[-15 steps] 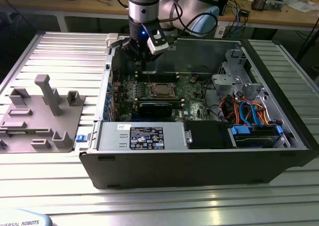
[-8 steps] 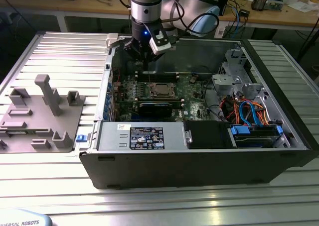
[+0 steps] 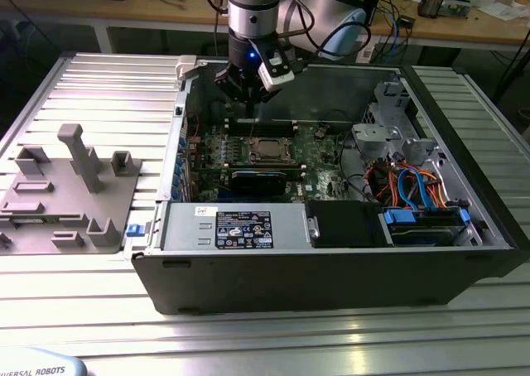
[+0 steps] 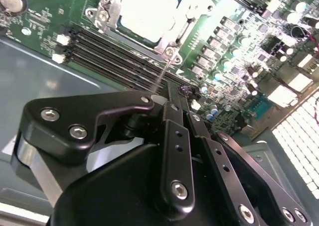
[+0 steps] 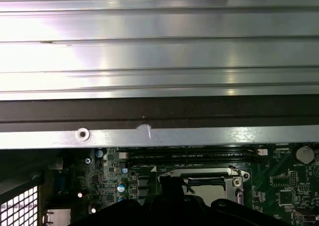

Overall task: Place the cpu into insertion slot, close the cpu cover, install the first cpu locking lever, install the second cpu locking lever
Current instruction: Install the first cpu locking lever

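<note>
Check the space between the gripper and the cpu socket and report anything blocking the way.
A raised locking lever stands in it. The gripper hangs inside the open case, above the board's far edge. In the second wrist view, its fingers are over the memory slots, beside the socket, where the cpu sits under the cpu cover.

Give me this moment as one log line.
gripper: shut, empty, above memory slots | cpu: seated in insertion slot | cpu cover: closed

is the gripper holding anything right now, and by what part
Nothing is held. The gripper is shut with nothing between its fingers, hanging above the memory slots beside the cpu under its cover.
</note>
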Robot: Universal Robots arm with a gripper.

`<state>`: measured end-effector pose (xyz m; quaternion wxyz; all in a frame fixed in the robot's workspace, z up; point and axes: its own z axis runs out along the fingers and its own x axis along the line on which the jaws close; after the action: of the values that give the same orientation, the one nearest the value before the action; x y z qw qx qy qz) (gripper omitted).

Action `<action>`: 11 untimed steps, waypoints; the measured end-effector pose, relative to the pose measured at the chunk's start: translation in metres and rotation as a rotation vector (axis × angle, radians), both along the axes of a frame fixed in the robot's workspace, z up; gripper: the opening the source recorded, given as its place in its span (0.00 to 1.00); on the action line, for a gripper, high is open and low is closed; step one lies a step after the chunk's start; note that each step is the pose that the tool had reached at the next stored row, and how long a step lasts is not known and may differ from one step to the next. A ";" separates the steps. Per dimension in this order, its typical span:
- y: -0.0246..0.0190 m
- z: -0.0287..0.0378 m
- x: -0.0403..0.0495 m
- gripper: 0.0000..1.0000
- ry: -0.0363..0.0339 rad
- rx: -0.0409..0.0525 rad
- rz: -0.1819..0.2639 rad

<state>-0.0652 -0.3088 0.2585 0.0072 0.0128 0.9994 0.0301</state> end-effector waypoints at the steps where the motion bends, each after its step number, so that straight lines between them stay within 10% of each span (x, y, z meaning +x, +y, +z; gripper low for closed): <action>1: 0.0000 0.0000 0.0013 0.11 0.0001 -0.0001 0.000; 11: 0.0000 0.0000 0.0154 0.11 0.0000 -0.0005 0.000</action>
<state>-0.0499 -0.3088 0.2585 0.0072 0.0128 0.9994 0.0298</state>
